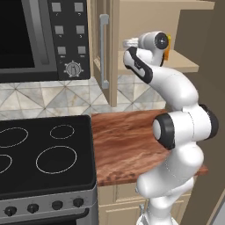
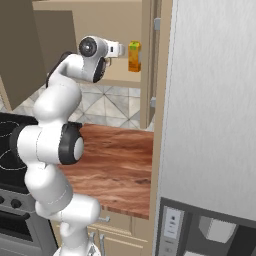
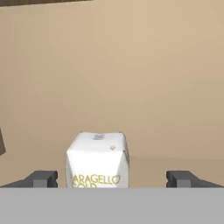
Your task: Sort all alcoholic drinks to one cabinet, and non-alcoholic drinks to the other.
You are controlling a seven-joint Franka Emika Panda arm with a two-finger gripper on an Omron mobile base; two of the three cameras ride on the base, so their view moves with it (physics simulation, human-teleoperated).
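My gripper (image 3: pixel 112 179) reaches into a tan wall cabinet (image 1: pixel 184 64) whose door stands open. It is open, its fingertips (image 3: pixel 43 178) set wide apart. Between them a small white-cream carton (image 3: pixel 98 159), a non-alcoholic drink, stands upright on the pale shelf with a gap on each side. In the right base view the gripper (image 2: pixel 122 50) hangs at shelf height just left of an orange-yellow carton (image 2: pixel 133 56) on the same shelf (image 2: pixel 117 80). That orange carton (image 1: pixel 168 52) peeks out behind the hand in the left base view. The alcoholic drinks are out of view.
The open cabinet door with its grey bar handle (image 1: pixel 104 50) hangs left of the arm. Below lie a wooden counter (image 1: pixel 125 140) and a black cooktop (image 1: pixel 44 154), with a microwave (image 1: pixel 44 35) above the cooktop. A grey fridge (image 2: pixel 215 115) walls off the right.
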